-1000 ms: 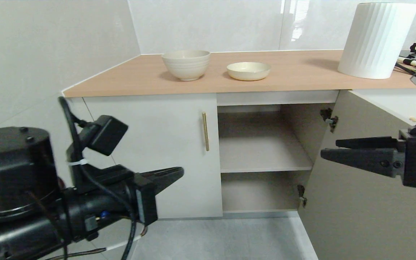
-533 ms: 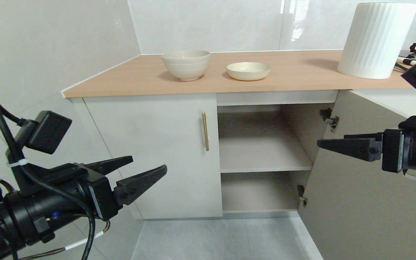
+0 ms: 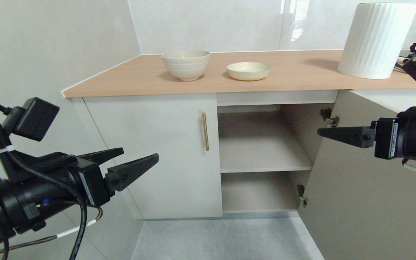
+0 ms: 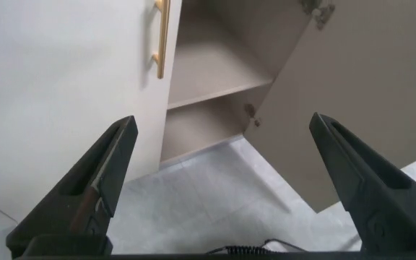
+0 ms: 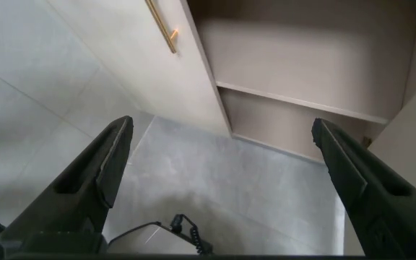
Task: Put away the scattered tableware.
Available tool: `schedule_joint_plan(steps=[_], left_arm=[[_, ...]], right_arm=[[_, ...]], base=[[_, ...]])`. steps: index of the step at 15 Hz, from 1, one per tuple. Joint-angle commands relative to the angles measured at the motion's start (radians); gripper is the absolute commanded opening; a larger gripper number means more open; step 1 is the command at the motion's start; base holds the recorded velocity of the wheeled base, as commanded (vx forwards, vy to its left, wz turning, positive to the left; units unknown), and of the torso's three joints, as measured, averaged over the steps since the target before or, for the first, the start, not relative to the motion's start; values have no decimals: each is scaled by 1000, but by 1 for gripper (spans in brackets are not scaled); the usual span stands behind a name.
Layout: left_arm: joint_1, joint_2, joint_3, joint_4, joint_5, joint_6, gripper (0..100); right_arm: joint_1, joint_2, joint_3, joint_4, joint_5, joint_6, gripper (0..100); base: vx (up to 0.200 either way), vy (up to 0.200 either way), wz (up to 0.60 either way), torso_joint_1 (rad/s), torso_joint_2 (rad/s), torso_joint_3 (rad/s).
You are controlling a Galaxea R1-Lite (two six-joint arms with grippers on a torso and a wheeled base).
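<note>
Well, both pieces of tableware sit up on the wooden countertop [image 3: 302, 77], untouched. A deep ribbed bowl [image 3: 186, 64] stands toward the corner by the wall. A shallow dish [image 3: 248, 70] of the same cream colour lies near it, the two apart. Farther along the counter, well away from them, a tall white ribbed canister [image 3: 376, 39] stands upright.

Below the counter is the cabinet. Its left door [image 3: 157, 155] is closed, with a slim brass handle [image 3: 205, 131] running upright near its inner edge. Its right door [image 3: 356, 202] is swung wide open toward the robot. Inside I see a shelf [image 3: 262, 153] with a lower compartment [image 3: 258, 196] beneath it. A grey tiled floor [image 3: 222, 238] runs in front.

Low on the robot's left, the left gripper [image 3: 139, 154] hangs in the air before the closed door, below the handle's height. It points toward the cabinet, its jaws spread wide and holding nothing. Over on the other side the right gripper [image 3: 321, 132] is level with the upper compartment, just in front of the open door's hinges. From where I stand it looks edge-on, but its own wrist camera shows its fingers [image 5: 100, 173] well apart and empty. Neither gripper touches the cabinet or the dishes.
</note>
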Motion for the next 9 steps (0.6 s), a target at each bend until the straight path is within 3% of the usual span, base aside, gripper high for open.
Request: schedule_joint_plan(steps=[1, 2, 4, 9], left_arm=[[0, -11, -3, 16, 0, 1, 100], [0, -16, -13, 46, 0, 1, 100], [0, -33, -32, 101, -2, 0, 100], [0, -39, -34, 105, -2, 0, 100]], right_arm=[[4, 5, 1, 0, 1, 0, 100], [4, 5, 1, -1, 1, 0, 100], [17, 5, 3, 0, 1, 1, 100], [24, -16, 27, 2, 11, 1, 100]], base=[[0, 0, 0, 0, 0, 0], [0, 0, 0, 0, 0, 0], [200, 0, 0, 5, 2, 0], [200, 0, 0, 7, 2, 1]])
